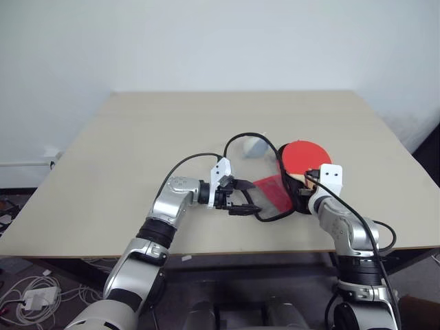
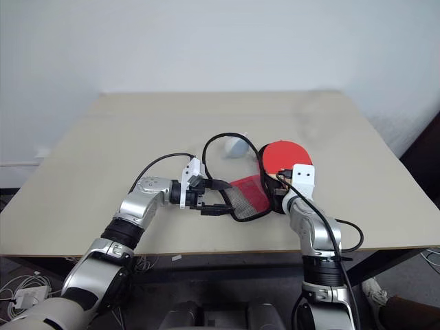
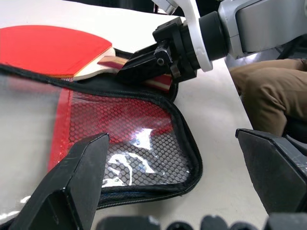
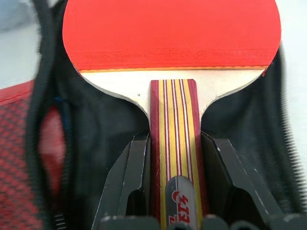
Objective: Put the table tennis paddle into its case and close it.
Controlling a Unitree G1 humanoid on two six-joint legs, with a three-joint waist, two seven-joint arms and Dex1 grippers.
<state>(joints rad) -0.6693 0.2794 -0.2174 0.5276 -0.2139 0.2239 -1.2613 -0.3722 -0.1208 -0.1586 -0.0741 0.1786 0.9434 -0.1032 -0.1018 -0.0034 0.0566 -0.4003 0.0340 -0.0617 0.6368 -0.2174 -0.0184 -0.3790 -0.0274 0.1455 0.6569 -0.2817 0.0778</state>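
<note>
Left eye view: a wide beige table (image 1: pixel 137 137) takes up most of the scene, with bare surface open toward its far edge and to the robot's left. The work sits near the front edge on the right. The case (image 1: pixel 271 192) lies open there, its red mesh flap spread flat toward the left and its black half under the paddle (image 1: pixel 302 157). The paddle's red face rests over the black half, with the handle pointing back toward the right gripper (image 4: pixel 170 191).

In the right wrist view, that gripper's two black fingers (image 4: pixel 129 177) are pressed against both sides of the striped wooden handle, gripping it. The black zip rim curves around the blade on both sides.

The left gripper (image 1: pixel 237 196) points across toward the flap, its jaws spread wide and holding nothing. In the left wrist view the mesh corner of the flap lies between and beyond its fingers (image 3: pixel 76 182); whether they touch it is unclear.

A small pale lump (image 1: pixel 256 146) sits within the black rim of the case's open flap.
</note>
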